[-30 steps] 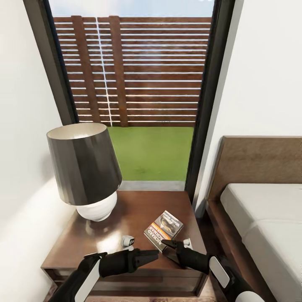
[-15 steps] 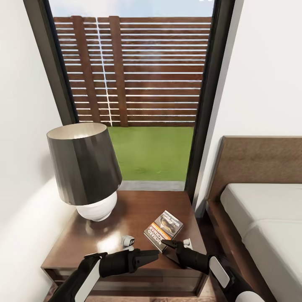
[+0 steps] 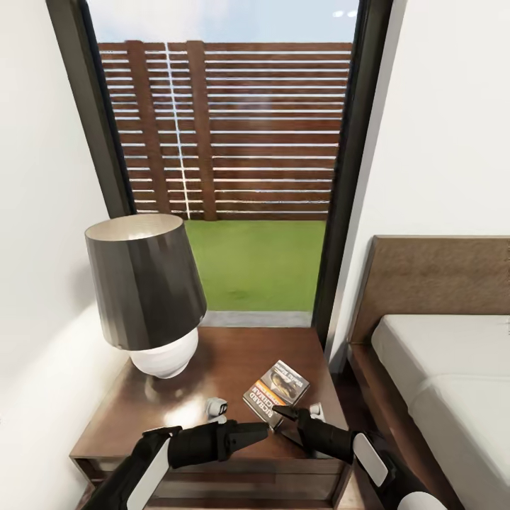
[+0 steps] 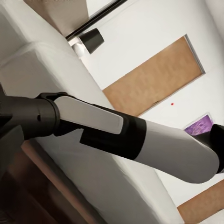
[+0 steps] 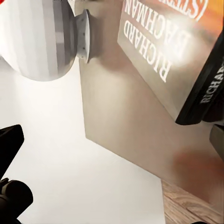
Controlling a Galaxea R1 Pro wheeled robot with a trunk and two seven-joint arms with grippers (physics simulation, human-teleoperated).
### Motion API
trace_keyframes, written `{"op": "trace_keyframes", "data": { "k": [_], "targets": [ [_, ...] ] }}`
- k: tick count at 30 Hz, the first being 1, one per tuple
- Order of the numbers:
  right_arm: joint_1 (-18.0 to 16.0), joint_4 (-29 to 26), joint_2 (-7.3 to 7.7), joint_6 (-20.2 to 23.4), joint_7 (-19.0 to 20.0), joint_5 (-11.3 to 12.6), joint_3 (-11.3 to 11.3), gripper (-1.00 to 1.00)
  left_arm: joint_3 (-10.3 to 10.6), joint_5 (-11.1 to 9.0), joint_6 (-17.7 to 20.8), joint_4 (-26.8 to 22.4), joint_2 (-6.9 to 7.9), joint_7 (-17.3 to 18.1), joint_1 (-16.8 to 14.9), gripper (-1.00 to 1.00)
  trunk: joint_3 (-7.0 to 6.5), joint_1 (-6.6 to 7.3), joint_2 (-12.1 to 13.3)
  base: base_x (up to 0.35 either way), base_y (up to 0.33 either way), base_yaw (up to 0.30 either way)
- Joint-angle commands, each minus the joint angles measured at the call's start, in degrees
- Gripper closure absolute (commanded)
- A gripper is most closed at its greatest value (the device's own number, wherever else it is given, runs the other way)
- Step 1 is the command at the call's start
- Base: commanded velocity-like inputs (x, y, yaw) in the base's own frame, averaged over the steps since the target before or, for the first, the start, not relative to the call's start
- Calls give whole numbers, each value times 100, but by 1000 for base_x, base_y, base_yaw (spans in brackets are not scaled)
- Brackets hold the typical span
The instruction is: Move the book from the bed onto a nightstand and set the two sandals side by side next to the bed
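The book (image 3: 276,392) lies flat on the nightstand (image 3: 177,404), a glossy dark-wood surface, so that step looks done. The right hand (image 3: 285,423) hangs just beside the book's near edge with its fingers spread, touching nothing. The left hand (image 3: 256,430) looks closed and empty. The thin paperback has a glossy orange band. A ribbed white lamp (image 3: 152,312) stands well apart.

A lamp (image 3: 145,294) with a dark shade and round white base stands in front of the tall dark-framed window (image 3: 227,156). A small white gadget (image 3: 214,406) (too small to identify) lies nearer than the lamp, to its right. Behind the lamp, through the glass, lie a slatted wooden fence (image 3: 234,127) and green lawn (image 3: 258,262).
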State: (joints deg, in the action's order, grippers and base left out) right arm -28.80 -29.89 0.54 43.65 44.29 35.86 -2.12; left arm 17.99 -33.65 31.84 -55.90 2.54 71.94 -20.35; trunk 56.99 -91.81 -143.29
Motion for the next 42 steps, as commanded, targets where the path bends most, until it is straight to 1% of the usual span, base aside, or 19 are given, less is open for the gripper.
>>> {"op": "trace_keyframes", "data": {
  "k": [1, 5, 36, 37, 40, 42],
  "targets": [
    [-3, 1, -2, 30, 10, 0, -16, -100, 20, -52, 59, 0, 6, -27, -4, -100, -18, 4, 0, 0, 0, 0],
    [-3, 1, -2, 28, 10, 0, -16, -100, 20, -53, 59, 0, 4, -84, -4, -100, -106, 14, 5, 0, 0, 0],
    [-3, -8, -3, 30, 10, 0, -16, -100, 29, -36, 42, 21, -15, -189, -4, -100, -663, 695, 1248, 0, 0, 0],
    [-3, -8, -6, 30, 10, 0, -15, -100, 30, -12, 37, 28, -43, -266, -4, -100, -681, 717, 1288, 0, 0, 0],
    [-3, -8, -10, 28, 10, 0, -10, -100, 35, 51, 15, 36, -114, -843, 2, -100, -734, 783, 1409, 0, 0, 0],
    [-3, -8, -10, 29, 7, -2, -9, -100, 36, 63, 6, 37, -149, -1074, 8, -100, -770, 827, 1489, 0, 0, 0]
  ]
}}
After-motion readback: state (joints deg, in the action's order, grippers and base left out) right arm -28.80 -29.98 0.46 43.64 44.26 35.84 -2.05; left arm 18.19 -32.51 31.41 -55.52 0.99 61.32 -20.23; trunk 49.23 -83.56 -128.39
